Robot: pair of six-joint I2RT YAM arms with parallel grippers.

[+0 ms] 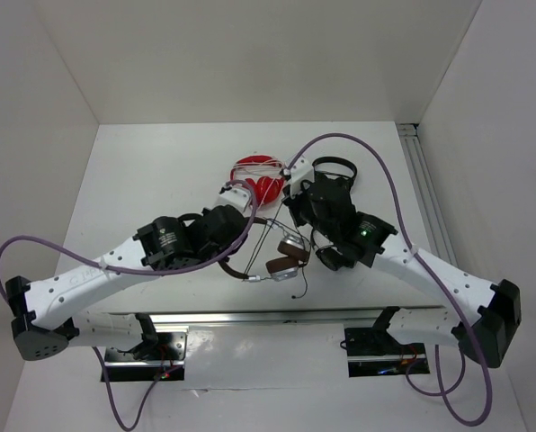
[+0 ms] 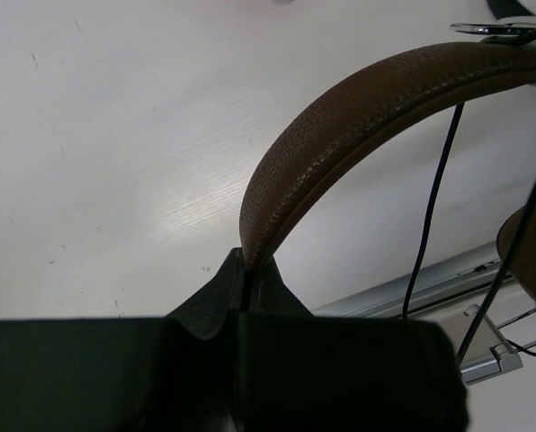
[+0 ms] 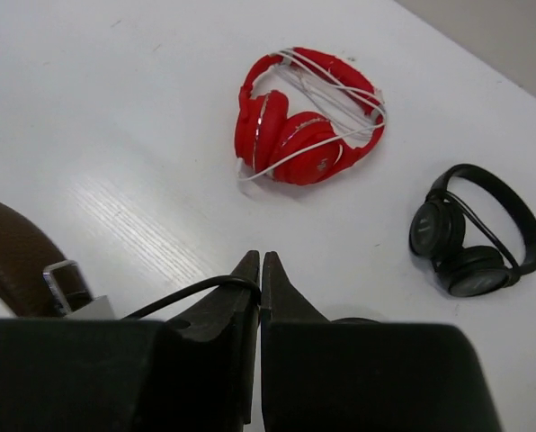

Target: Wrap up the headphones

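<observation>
Bases of both arms sit at the near edge of the bench (image 1: 142,171), just behind an aluminium rail (image 1: 277,317), and the headphones (image 1: 281,256) lie just beyond that rail, near the middle, between the two wrists. The left pincer (image 2: 247,270) is pressed together on the brown headband (image 2: 358,117), gripping the arc near its middle; from there the band curves up and away to the right, towards the earcups (image 1: 290,247), which sit on the right arm's side. The right pincer (image 3: 260,265) is also pressed together, pinching the thin dark cable (image 3: 192,290), which loops out from between its fingertips on the left. A slack length of cable hangs past the headband in the left wrist view, and a loose end trails towards the rail. Whether the earcups rest on the bench or hang just above it cannot be told. So the headphones' long axis runs roughly left to right between the pincers, with the left arm anchoring the band and the right arm best placed, by my reading, to carry the cable around it. Farther back lie red headphones (image 3: 304,117) with a white cord wound on them, and well to their right a small black pair (image 3: 475,234).
</observation>
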